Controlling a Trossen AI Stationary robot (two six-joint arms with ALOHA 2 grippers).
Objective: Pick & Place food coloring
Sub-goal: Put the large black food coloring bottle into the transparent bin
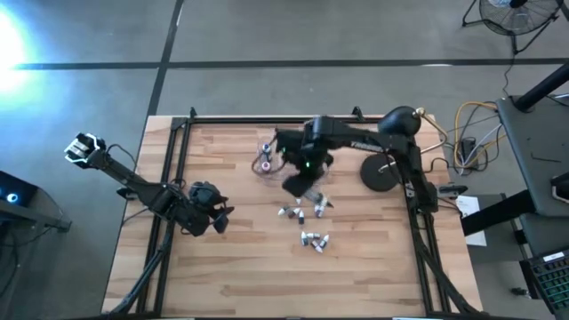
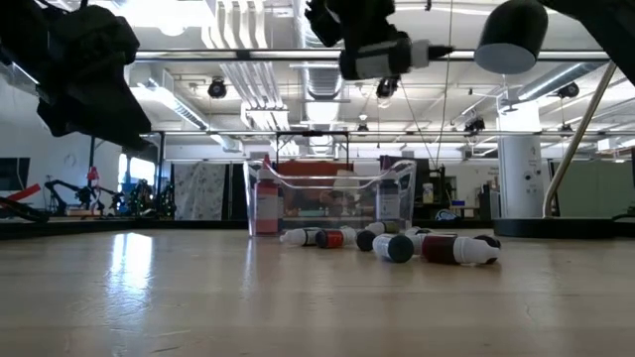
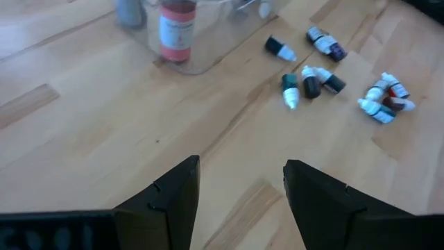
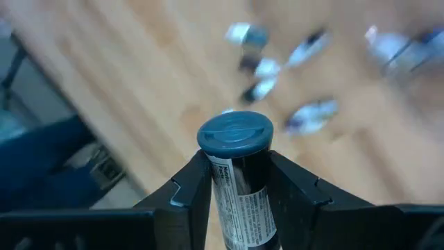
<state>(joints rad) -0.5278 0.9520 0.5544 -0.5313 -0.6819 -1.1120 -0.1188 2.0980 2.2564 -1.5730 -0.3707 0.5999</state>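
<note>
Bottles [image 3: 175, 31] stand inside clear box [image 2: 332, 193]; right end effector [image 4: 236, 184] above it clamps a blue-capped bottle [image 4: 236, 156]; left end effector [image 3: 239, 198] gapes apart.

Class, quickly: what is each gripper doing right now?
Left gripper: open, empty.
Right gripper: shut on a bottle.

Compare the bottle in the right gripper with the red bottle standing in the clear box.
The blue-capped bottle is clamped in the right gripper, up off the table; the red bottle stands upright inside the clear box. The held one has a dark body and a blue-grey cap; the boxed one shows red through a white label. Both are small labelled food coloring bottles.
</note>
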